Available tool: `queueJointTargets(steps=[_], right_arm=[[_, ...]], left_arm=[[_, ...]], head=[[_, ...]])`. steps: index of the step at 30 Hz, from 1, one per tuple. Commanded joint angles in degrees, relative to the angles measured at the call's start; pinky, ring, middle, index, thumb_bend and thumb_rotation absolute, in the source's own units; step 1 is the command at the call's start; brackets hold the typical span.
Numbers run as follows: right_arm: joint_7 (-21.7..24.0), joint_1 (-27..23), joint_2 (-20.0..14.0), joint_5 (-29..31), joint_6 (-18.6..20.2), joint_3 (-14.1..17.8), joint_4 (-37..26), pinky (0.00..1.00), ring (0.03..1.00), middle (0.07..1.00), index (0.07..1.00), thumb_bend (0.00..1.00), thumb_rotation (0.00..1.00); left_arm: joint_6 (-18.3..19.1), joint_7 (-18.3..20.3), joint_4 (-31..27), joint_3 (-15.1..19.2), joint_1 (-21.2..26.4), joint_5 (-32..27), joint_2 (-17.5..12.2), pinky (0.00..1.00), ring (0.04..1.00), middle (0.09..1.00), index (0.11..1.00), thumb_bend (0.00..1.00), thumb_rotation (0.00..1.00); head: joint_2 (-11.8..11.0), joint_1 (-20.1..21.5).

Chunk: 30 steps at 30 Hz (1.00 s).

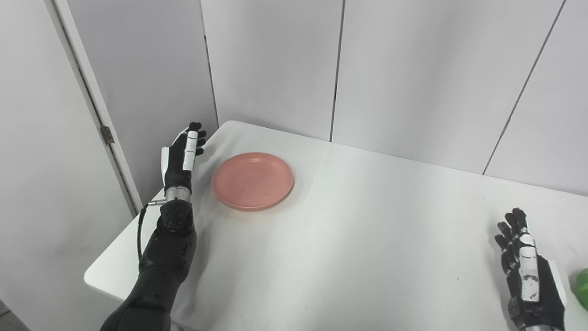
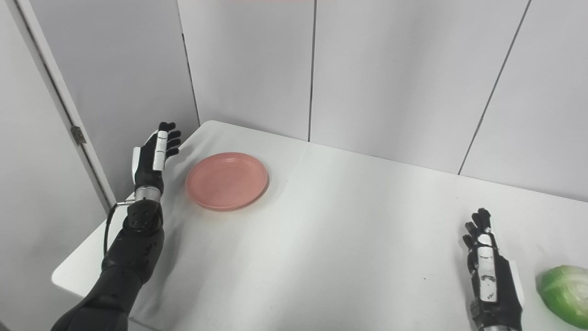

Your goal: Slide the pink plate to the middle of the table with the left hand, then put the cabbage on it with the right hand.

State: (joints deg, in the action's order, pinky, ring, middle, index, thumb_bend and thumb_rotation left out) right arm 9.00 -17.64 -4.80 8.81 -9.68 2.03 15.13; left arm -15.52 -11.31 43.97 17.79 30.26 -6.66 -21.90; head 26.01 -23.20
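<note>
The pink plate [image 1: 253, 180] lies flat on the white table [image 1: 367, 239], toward its far left corner. My left hand [image 1: 183, 156] is open and empty, held upright just left of the plate, a small gap away from its rim. My right hand [image 2: 488, 276] is open and empty at the near right of the table. The green cabbage [image 2: 565, 294] lies on the table just right of the right hand, apart from it, and is cut by the picture's edge.
Grey wall panels [image 1: 413, 73] stand close behind the table's far edge. The table's left edge [image 1: 124, 239] runs just under my left forearm, with a door frame [image 1: 87, 101] beyond it.
</note>
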Motion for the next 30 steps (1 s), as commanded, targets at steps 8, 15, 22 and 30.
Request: queueJointTargets(steps=[8, 15, 22, 30], right_arm=[[0.55, 0.63, -0.05, 1.00, -0.30, 0.41, -0.75, 1.00, 1.000, 1.000, 1.000, 0.64, 0.98], [0.64, 0.44, -0.40, 0.60, 0.00, 0.24, -0.71, 1.00, 1.000, 1.000, 1.000, 0.66, 0.98], [-0.01, 0.55, 0.06, 0.03, 0.93, 0.01, -1.93, 1.00, 1.000, 1.000, 1.000, 0.66, 1.00], [-2.40, 1.21, 0.95, -0.97, 2.49, 0.36, -8.30, 1.00, 1.000, 1.000, 1.000, 0.69, 1.00]], left_arm=[[-4.83, 5.36, 8.60, -3.66, 5.72, -0.80, 1.42, 0.88, 0.833, 0.811, 0.806, 0.82, 1.00], [-5.71, 7.35, 11.11, -5.15, 6.88, -2.32, 4.43, 0.82, 0.799, 0.794, 0.790, 0.82, 1.00], [-2.79, 10.97, 7.69, -4.06, 6.93, -6.57, 7.33, 0.87, 0.814, 0.793, 0.782, 0.86, 1.00], [4.37, 12.74, -2.34, -4.03, 5.28, -9.13, 10.64, 0.87, 0.832, 0.797, 0.783, 0.87, 1.00]], head=[[0.34, 0.31], [0.64, 0.86], [1.56, 4.40], [4.77, 14.57]])
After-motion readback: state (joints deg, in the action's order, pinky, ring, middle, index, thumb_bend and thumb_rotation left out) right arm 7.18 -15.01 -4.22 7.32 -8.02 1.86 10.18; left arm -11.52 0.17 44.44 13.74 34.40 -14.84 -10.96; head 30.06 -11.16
